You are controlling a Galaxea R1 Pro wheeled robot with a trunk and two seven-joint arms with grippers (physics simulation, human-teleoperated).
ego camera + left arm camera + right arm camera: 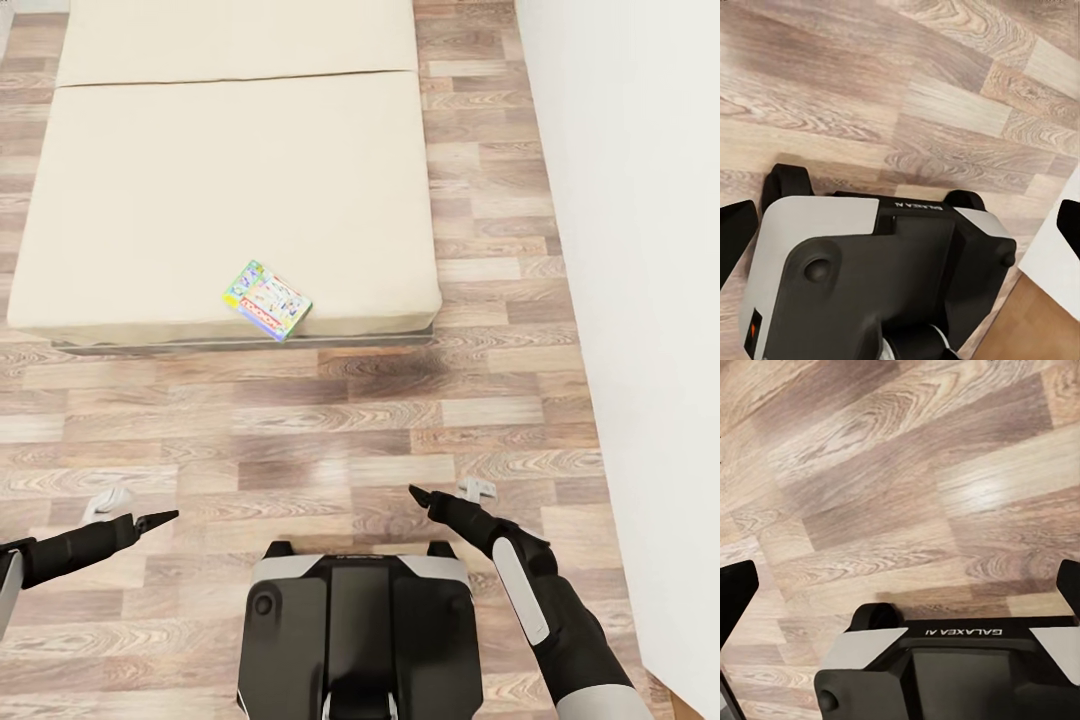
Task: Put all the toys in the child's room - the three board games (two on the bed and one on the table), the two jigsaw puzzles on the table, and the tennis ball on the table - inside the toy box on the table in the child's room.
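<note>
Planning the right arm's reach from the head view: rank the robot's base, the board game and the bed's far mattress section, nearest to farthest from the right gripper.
1. Robot's base: just below-left of the right gripper.
2. Board game: near front edge of the bed, ahead-left.
3. Far mattress section: at the top, farthest.

Base point(360, 630): black centre panel, light grey side shells, "GALAXEA" lettering, round black knob. Arms black; right forearm point(525, 590) carries a grey panel. Fingers point(158, 520) black, pointed.
</note>
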